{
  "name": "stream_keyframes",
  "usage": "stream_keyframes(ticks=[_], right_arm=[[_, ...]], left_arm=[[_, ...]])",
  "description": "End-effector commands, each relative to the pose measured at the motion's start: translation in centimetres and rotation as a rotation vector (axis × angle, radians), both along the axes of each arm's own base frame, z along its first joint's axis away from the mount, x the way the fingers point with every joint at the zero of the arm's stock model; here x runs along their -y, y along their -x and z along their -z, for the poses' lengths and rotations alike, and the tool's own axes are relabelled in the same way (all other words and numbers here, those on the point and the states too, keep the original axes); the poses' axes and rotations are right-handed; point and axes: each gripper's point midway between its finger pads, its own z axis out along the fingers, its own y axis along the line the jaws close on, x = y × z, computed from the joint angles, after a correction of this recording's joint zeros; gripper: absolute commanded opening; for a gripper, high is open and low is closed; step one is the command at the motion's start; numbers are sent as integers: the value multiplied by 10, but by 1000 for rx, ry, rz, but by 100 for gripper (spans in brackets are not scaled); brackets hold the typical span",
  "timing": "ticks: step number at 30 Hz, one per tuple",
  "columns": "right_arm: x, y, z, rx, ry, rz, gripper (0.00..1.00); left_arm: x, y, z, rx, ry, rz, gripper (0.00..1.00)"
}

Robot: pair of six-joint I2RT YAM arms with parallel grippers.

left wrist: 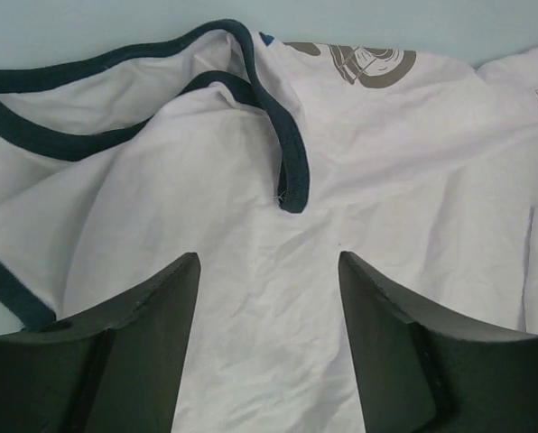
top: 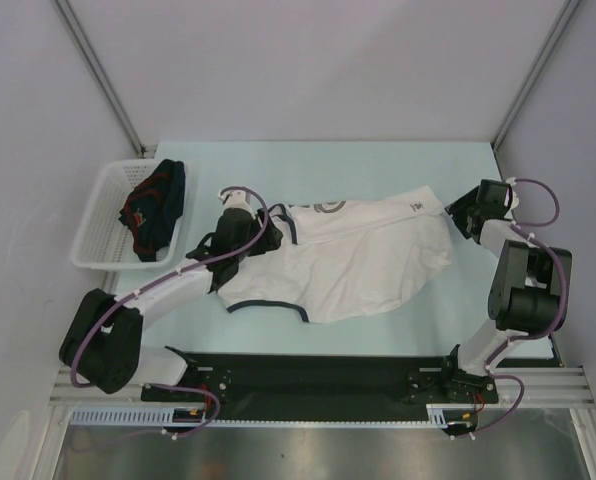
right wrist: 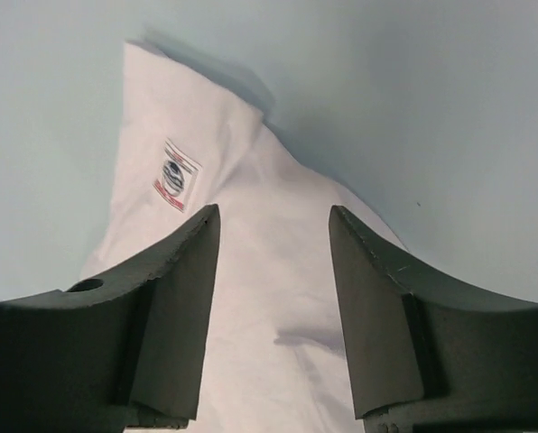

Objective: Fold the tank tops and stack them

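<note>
The white tank top (top: 358, 255) with dark trim lies spread and rumpled on the table's middle. It also shows in the left wrist view (left wrist: 377, 171) and the right wrist view (right wrist: 269, 271). My left gripper (top: 250, 228) is open over its left part, near the dark-trimmed neck opening (left wrist: 287, 171). My right gripper (top: 456, 218) is open over the top's right corner, near a small sewn label (right wrist: 174, 176). The navy tank top (top: 156, 208) with dark-red trim lies bunched in the basket, lying against its right side.
A white plastic basket (top: 103, 215) stands at the table's left edge. Grey walls close in the table on both sides and at the back. The black arm base rail (top: 318, 375) runs along the near edge.
</note>
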Motion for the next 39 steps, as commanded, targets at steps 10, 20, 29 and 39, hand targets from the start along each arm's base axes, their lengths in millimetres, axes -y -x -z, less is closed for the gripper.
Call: stream_keyframes(ticks=[10, 20, 29, 39], right_arm=[[-17, 68, 1, -117, 121, -22, 61], [-3, 58, 29, -240, 179, 48, 58], [-6, 55, 52, -273, 161, 39, 49], [12, 93, 56, -303, 138, 193, 0]], left_arm=[[-76, 10, 53, -196, -25, -209, 74], [-123, -10, 58, -233, -158, -373, 82], [-122, -59, 81, -285, -132, -372, 68], [-121, -128, 68, -274, -134, -386, 0]])
